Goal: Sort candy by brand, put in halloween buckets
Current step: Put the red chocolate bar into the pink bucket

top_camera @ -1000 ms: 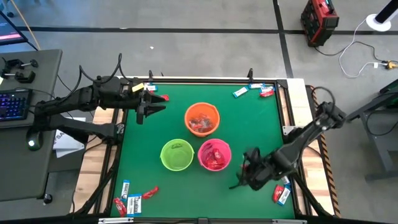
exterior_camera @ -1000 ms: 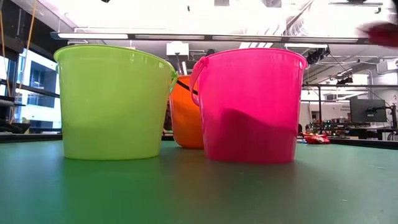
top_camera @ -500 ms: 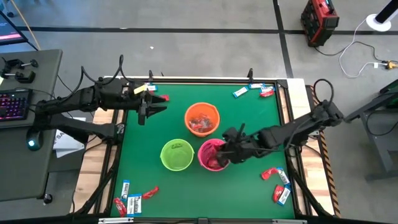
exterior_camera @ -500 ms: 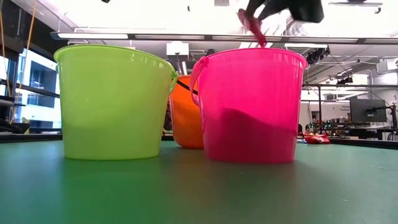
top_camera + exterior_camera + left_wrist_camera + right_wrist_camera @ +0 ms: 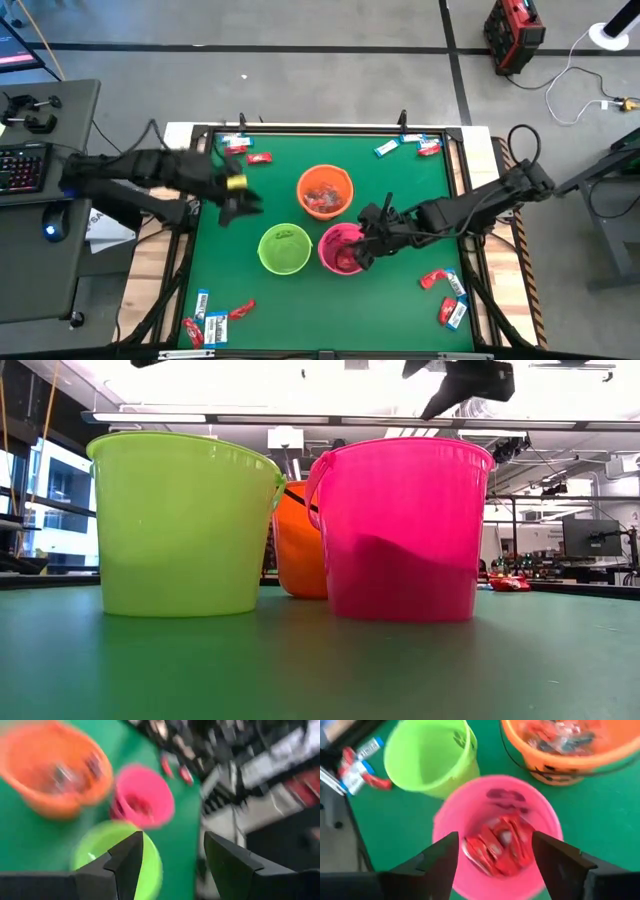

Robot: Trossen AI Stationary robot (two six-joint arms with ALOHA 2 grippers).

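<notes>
— Hovering over the pink bucket (image 5: 343,249), the right gripper (image 5: 364,250) has its fingers apart, empty; red candy (image 5: 497,842) lies inside.

— And the left gripper (image 5: 240,205)?

— Spread too, beside the orange bucket (image 5: 325,191).

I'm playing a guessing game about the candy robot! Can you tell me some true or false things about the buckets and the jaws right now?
1. The pink bucket holds red candies. True.
2. The right gripper is above the green bucket. False: it is above the pink bucket's rim, jaws open and empty.
3. The green bucket is packed full of candy. False: it looks almost empty.
4. The orange bucket has candy inside. True.
5. The left gripper is holding a candy. False: its jaws are open and empty, near the green bucket.
</notes>
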